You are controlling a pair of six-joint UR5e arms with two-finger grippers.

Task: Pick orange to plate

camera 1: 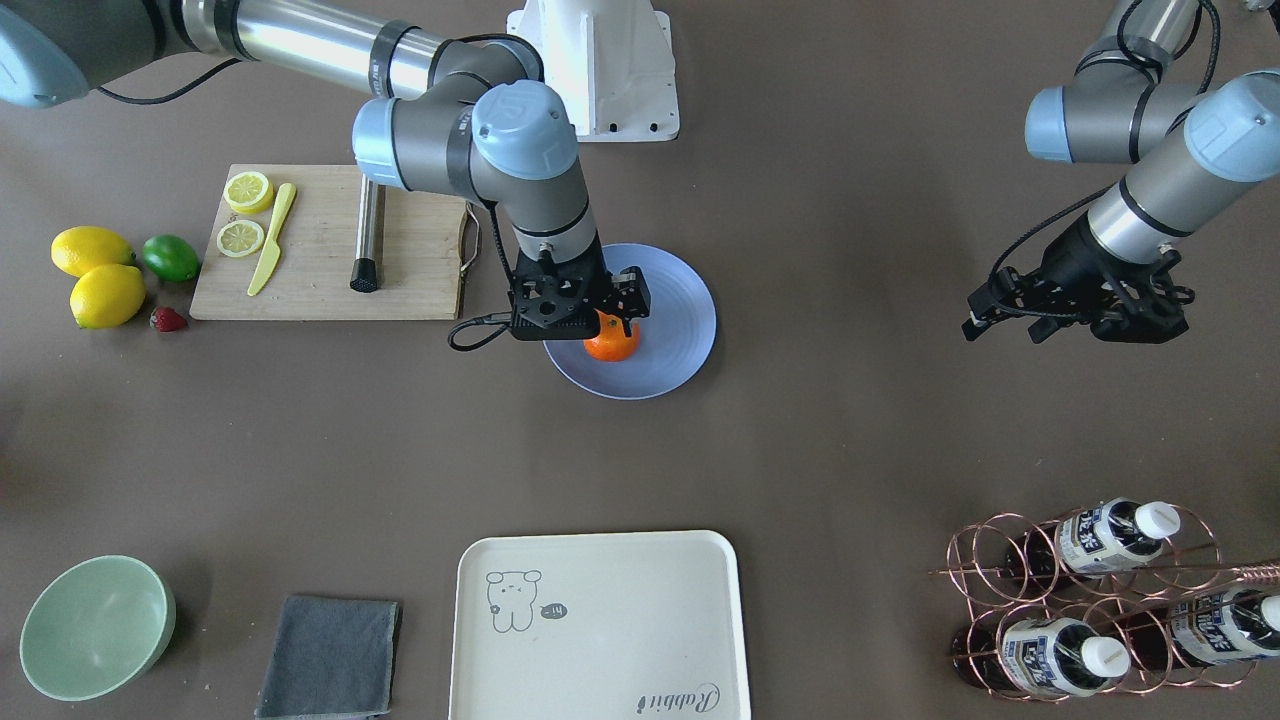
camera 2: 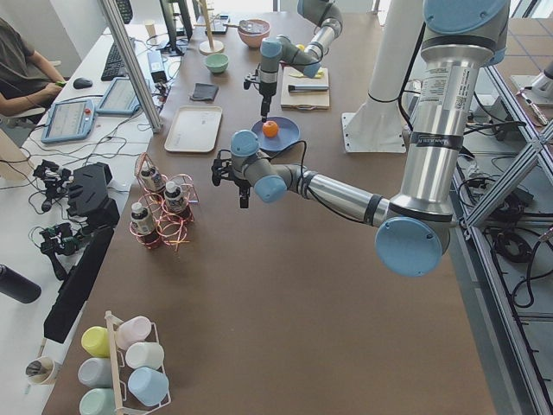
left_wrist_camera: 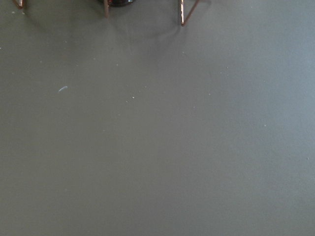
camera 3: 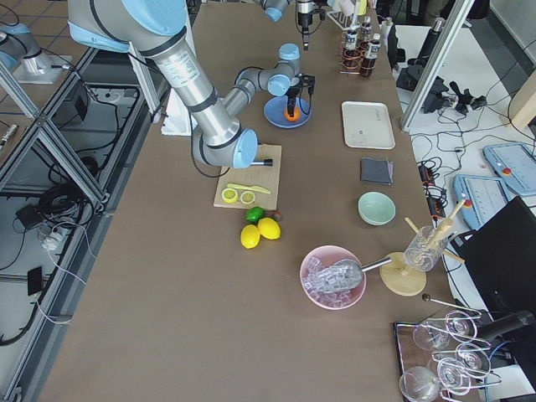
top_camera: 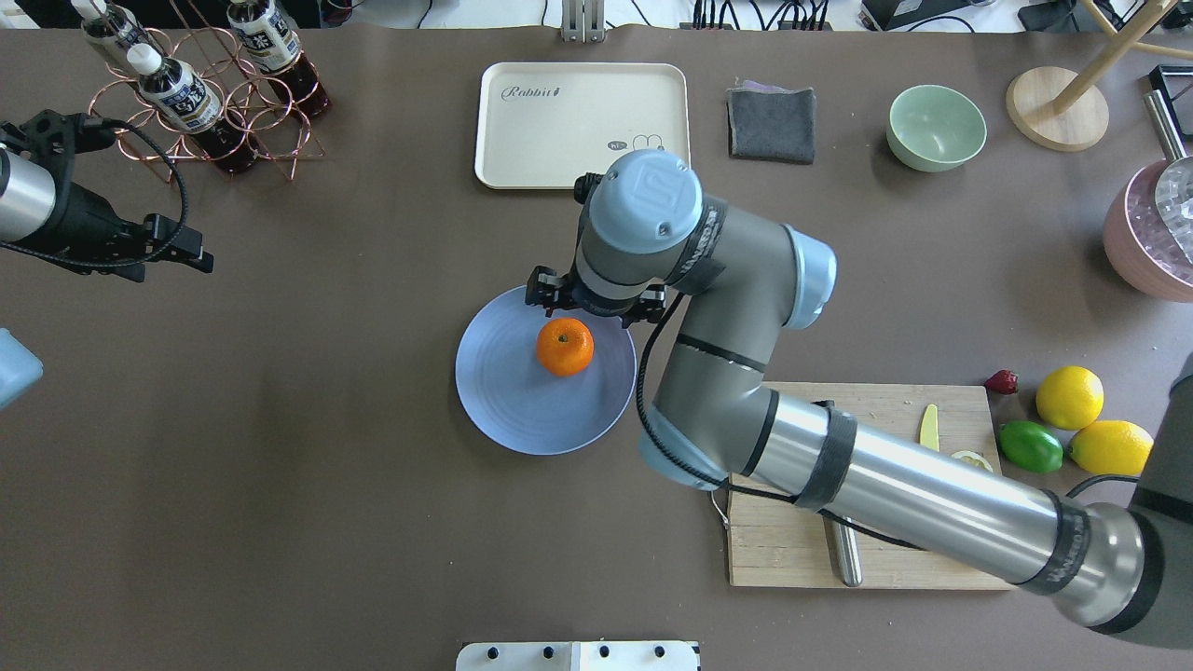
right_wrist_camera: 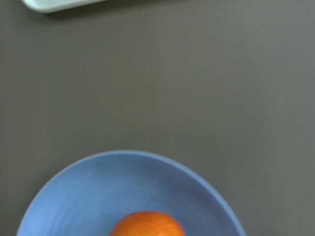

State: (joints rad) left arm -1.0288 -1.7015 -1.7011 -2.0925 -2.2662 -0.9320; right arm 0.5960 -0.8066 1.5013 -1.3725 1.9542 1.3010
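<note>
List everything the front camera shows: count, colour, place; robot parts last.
orange: one, orange, on plate
plate: one, blue, centre
lemons: two, yellow, beside board
lime: one, green, by lemons
strawberry: one, red, by lemons
board: one, wooden, beside plate
lemon slices: two, yellow, on board
knife: one, yellow, on board
rod: one, metal, on board
bowl: one, green, beside cloth
cloth: one, grey, beside tray
tray: one, cream, table edge
rack: one, copper, holding three bottles
right gripper: black, over orange
left gripper: black, above table
</note>
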